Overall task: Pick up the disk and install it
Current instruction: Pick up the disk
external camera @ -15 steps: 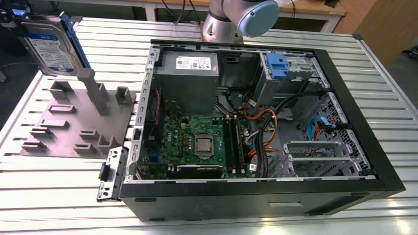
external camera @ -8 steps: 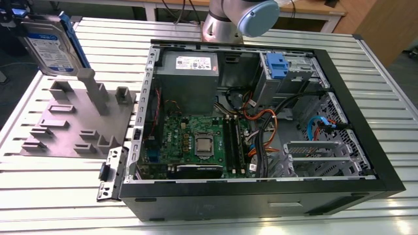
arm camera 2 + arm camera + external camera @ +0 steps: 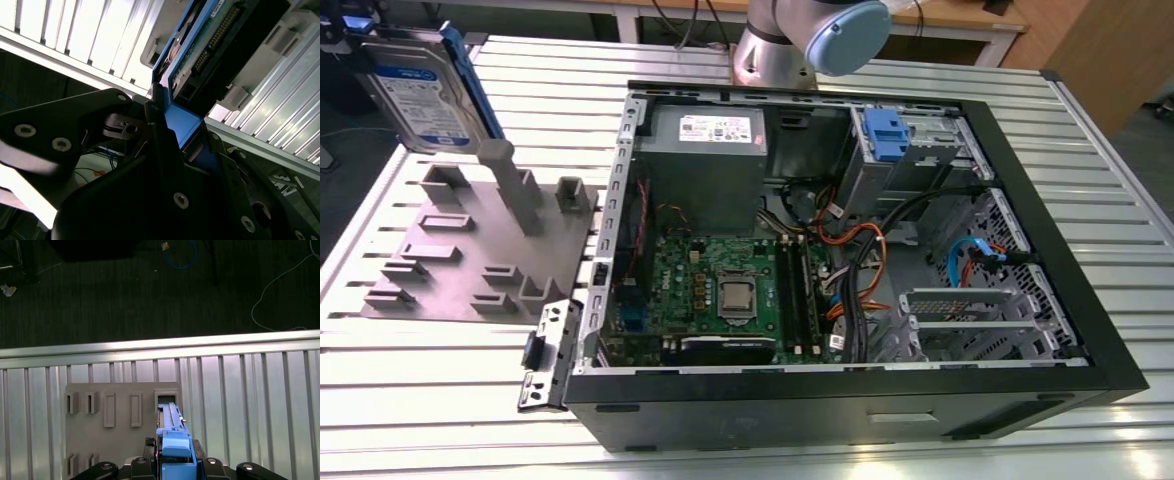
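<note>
1. The surface (image 3: 440, 400) is a table of pale metal slats with dark grooves between them. It lies below the fingers (image 3: 161, 135) and spreads out on every side of them.
2. Strong light glares off the slats and washes many of them near white.
3. Past the surface's edge, beyond the fingers, lies a dark grey floor (image 3: 100, 300).
4. On that floor, well apart from the fingers, a blue cable (image 3: 182, 255) loops and a thin pale cable (image 3: 280, 290) curls.
5. In the exterior view a light wooden desk (image 3: 961, 25) stands behind the surface, with a brown wooden panel (image 3: 1107, 60) toward the exterior view's right.
</note>
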Controlling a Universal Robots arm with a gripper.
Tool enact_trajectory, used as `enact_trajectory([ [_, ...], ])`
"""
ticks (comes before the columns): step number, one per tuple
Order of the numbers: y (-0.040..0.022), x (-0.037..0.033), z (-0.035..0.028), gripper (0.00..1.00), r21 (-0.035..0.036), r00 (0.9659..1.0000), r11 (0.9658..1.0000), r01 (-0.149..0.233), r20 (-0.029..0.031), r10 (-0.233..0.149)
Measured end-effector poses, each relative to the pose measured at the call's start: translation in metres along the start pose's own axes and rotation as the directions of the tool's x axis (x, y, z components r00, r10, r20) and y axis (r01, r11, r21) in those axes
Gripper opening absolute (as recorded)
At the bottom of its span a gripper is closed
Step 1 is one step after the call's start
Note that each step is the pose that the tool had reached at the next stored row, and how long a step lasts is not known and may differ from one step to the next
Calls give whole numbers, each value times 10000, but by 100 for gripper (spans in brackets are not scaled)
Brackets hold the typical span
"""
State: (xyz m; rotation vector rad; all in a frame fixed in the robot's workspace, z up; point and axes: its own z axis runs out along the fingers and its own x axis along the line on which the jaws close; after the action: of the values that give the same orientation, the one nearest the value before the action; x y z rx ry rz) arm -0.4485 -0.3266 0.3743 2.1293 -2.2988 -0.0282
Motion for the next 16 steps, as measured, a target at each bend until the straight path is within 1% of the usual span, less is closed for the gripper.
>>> enact_trajectory([
  [2, 0, 0, -14, 36, 4, 10000, 10000, 0, -32, 0],
  [16, 1, 0, -52, 36, 4, 10000, 10000, 0, -32, 0],
])
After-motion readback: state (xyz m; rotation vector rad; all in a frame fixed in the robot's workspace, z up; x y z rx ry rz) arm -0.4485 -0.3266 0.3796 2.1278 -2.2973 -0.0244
